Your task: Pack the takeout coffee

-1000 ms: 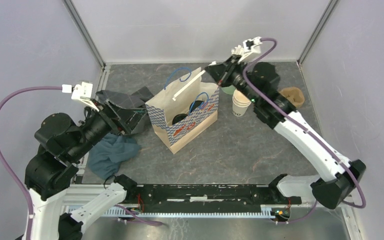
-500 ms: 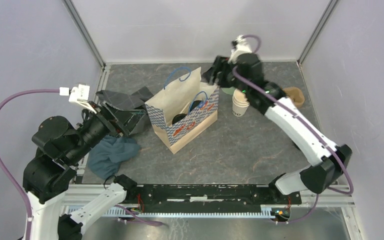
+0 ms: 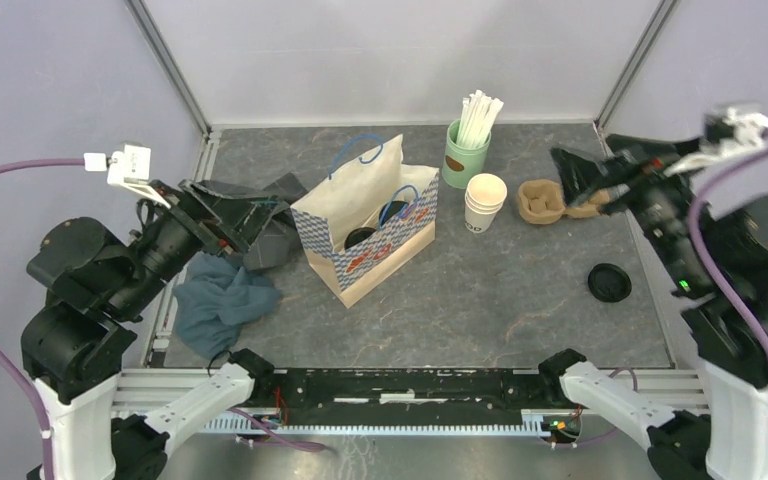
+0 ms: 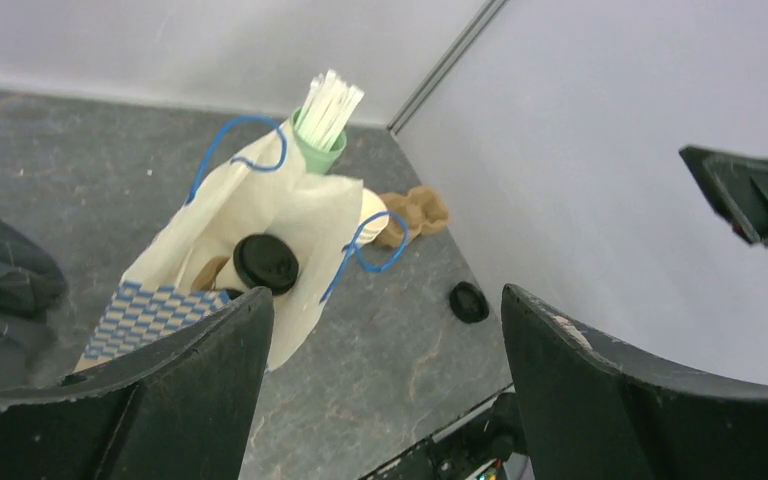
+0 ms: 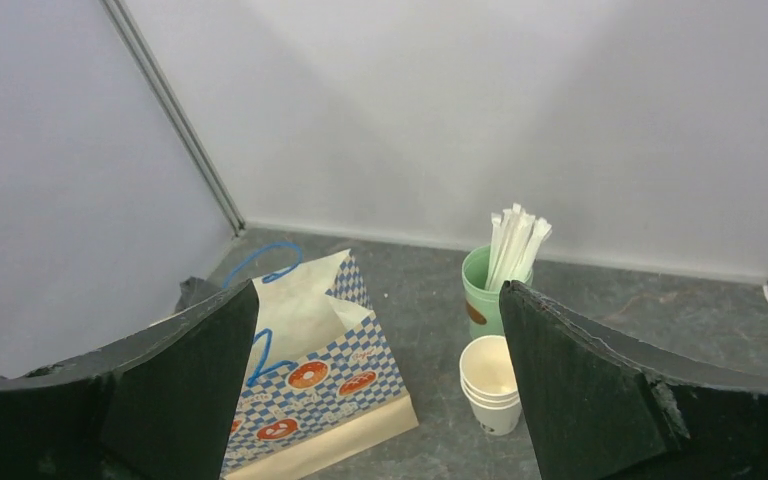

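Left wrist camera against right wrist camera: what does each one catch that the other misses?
Only the left wrist view looks down into the paper bag and shows a round black lid inside it, plus the brown carrier and a loose black lid on the table beyond. Only the right wrist view shows the doughnut pictures on the bag's side and the stack of lidless white cups in full. Both share the bag with its blue handles and the green cup of straws.
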Available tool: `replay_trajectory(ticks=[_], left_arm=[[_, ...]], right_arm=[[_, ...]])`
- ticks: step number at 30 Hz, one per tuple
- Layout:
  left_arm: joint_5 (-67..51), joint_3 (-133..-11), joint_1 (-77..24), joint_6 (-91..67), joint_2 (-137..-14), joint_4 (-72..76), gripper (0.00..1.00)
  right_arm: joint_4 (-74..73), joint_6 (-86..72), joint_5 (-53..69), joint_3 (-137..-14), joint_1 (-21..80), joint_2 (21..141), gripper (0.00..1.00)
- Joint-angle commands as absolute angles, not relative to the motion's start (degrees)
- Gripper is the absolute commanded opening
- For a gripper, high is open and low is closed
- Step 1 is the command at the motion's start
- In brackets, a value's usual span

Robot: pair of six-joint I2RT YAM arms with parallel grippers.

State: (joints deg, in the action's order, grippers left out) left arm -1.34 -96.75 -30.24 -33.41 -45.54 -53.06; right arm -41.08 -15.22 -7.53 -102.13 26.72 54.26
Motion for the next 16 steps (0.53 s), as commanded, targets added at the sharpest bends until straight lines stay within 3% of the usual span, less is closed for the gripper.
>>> replay_trajectory(ticks=[1, 7, 16], left_arm=[[-0.13, -102.43, -30.06, -29.62, -48.17, -47.99, 0.91], [3.93, -106.31, -30.06, -28.3, -49.36, -44.05, 0.96], [5.47, -109.67, -30.06, -26.38, -51.19, -42.55, 0.97]], right_arm=[[-44.75, -13.69, -8.55, -102.31, 26.65, 51.45, 0.98], [-48.61, -16.65, -7.72, -111.37, 26.73, 52.78, 0.98], [-48.4, -13.79, -10.09, -109.34, 27.03, 49.01, 0.98]])
